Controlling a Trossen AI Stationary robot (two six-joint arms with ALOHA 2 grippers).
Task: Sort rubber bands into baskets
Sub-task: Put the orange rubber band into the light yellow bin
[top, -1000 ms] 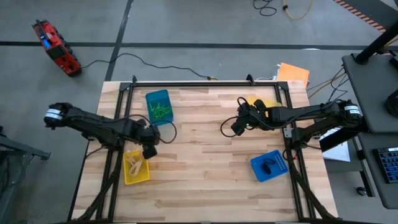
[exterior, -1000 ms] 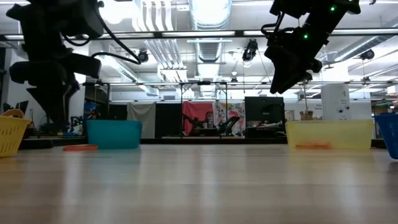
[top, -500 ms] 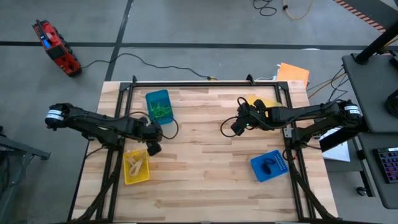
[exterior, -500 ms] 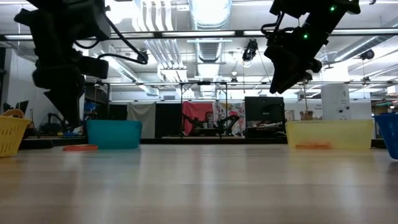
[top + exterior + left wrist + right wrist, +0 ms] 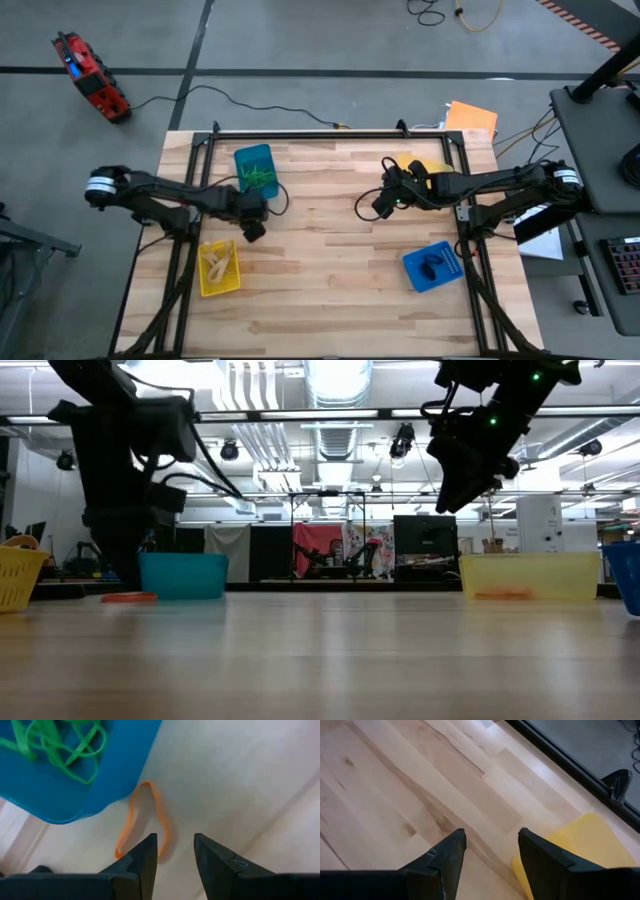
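The left gripper [image 5: 254, 231] hangs over the wood table [image 5: 330, 260], just beside the near end of the blue basket [image 5: 254, 170] that holds the green bands [image 5: 260, 179]. In the left wrist view its 2 fingers [image 5: 145, 862] stand apart with a narrow gap and nothing between them. An orange band [image 5: 145, 820] lies flat on the table just ahead of the fingertips, its far end touching or tucked under the basket's edge; which, I cannot tell. In the low view that band [image 5: 129, 598] shows as a thin orange strip beside the same basket [image 5: 183, 575], below the left arm.

A yellow basket [image 5: 219, 268] with tan bands [image 5: 217, 264] sits near the left gripper, on its side away from the blue basket.

The right gripper [image 5: 381, 204] hangs above the table, well apart from the left one. Its fingers [image 5: 445, 857] are parted with nothing between them. A 2nd yellow basket [image 5: 580, 845] lies just ahead of it, and the low view shows orange in the bottom of that basket [image 5: 530, 578]. A 2nd blue basket [image 5: 433, 266] with black bands [image 5: 430, 267] sits near the right arm.
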